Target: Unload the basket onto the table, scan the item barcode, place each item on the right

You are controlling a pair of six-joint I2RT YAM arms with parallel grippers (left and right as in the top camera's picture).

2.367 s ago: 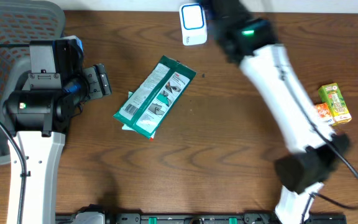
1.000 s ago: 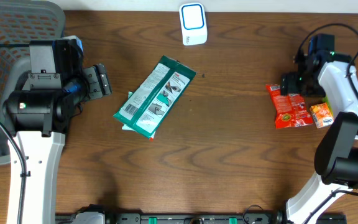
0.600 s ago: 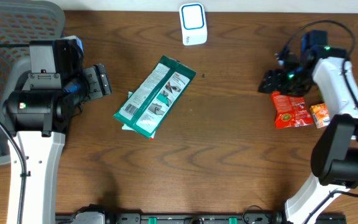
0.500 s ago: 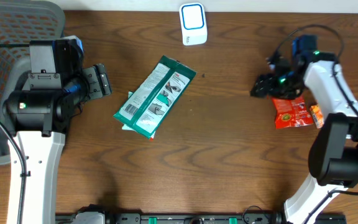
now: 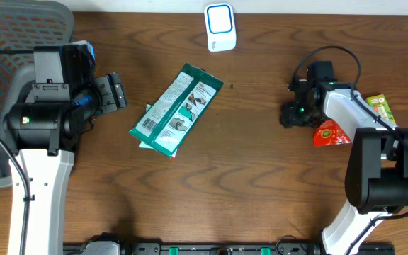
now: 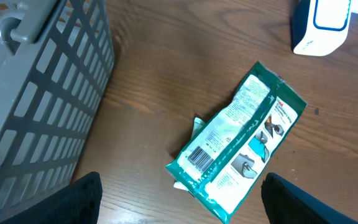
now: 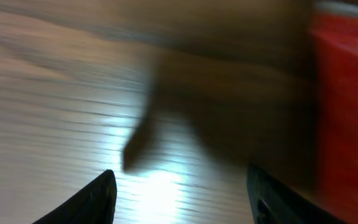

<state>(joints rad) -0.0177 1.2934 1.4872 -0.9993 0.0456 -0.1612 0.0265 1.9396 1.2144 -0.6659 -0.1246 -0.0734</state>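
A green and white packet (image 5: 176, 110) lies flat mid-table, its barcode (image 6: 201, 155) facing up near its lower left end. The white and blue scanner (image 5: 219, 27) stands at the table's far edge. A red packet (image 5: 329, 132) lies at the right. My right gripper (image 5: 290, 115) hovers just left of it, open, with only bare wood between its fingers (image 7: 98, 198); the right wrist view is blurred, with the red packet (image 7: 347, 112) at its right edge. My left gripper (image 5: 117, 92) is open, left of the green packet (image 6: 241, 140), holding nothing.
A grey mesh basket (image 5: 6, 42) fills the far left, beside the left arm, and its slatted wall (image 6: 36, 93) shows in the left wrist view. A green and yellow juice carton (image 5: 380, 108) lies right of the right arm.
My right arm swung from the scanner to the right side, then its gripper slid left off the red packet while narrowing. The left arm and green packet stayed still.
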